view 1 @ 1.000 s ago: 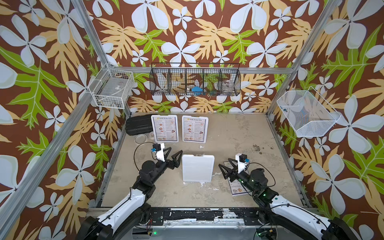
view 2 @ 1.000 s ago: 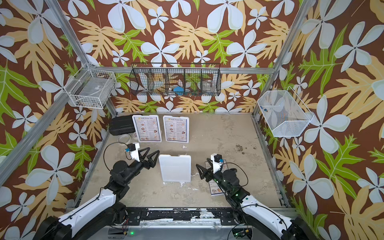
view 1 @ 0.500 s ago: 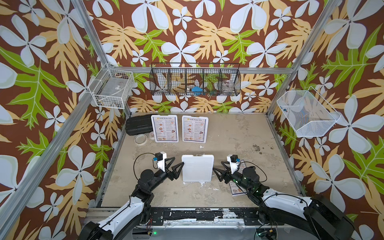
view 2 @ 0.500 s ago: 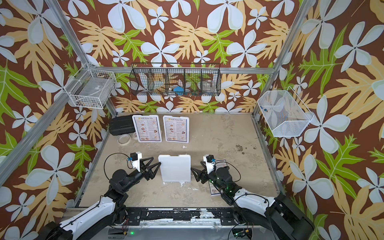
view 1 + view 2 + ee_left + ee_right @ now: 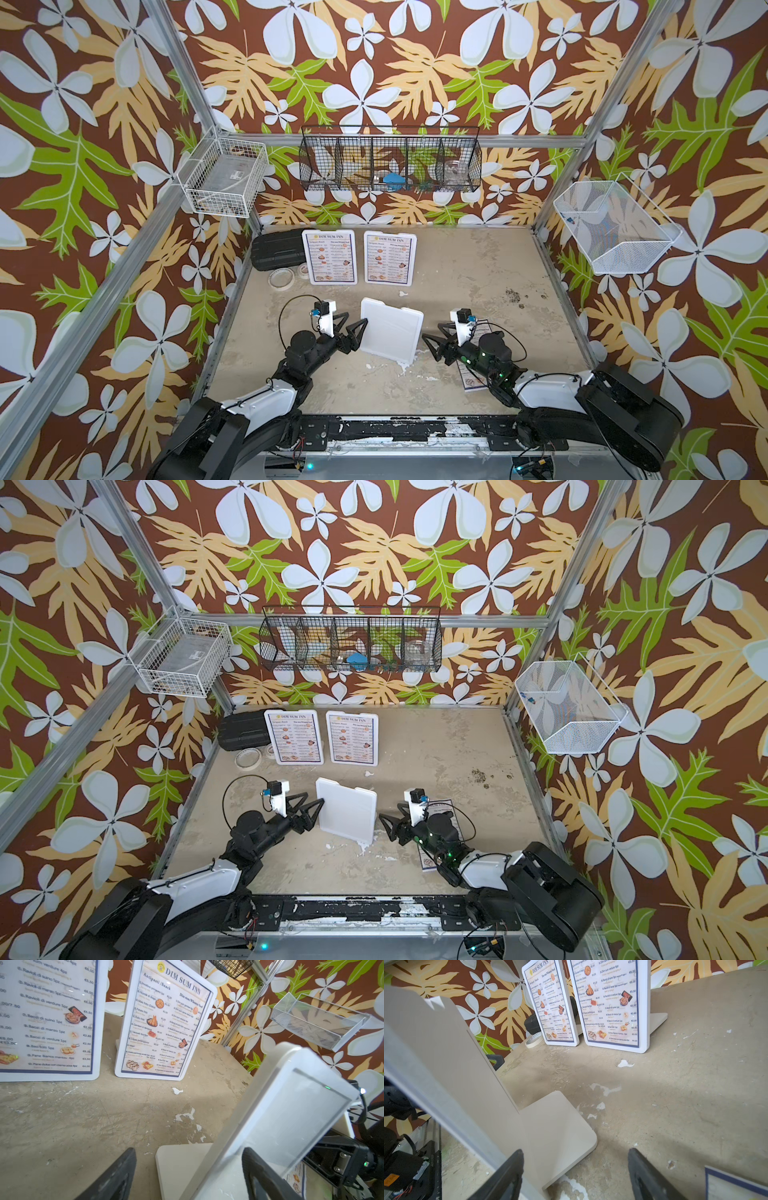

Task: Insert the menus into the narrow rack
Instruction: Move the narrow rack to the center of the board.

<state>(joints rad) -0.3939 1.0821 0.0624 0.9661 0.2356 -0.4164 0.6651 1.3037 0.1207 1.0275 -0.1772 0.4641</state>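
Back menus (image 5: 331, 257) (image 5: 389, 258): upright, headed "DIM SUM INN" ("Antipasti/Snack" also legible)
Third menu (image 5: 466, 374): flat, partly under right arm (image 5: 540, 386)
Left gripper (image 5: 358, 334): spread, at empty stand (image 5: 390, 332) edge
Right gripper (image 5: 432, 332): spread, holding nothing

"DIM SUM INN" atop each standing menu (image 5: 164, 1022), "Antipasti/Snack" column heading
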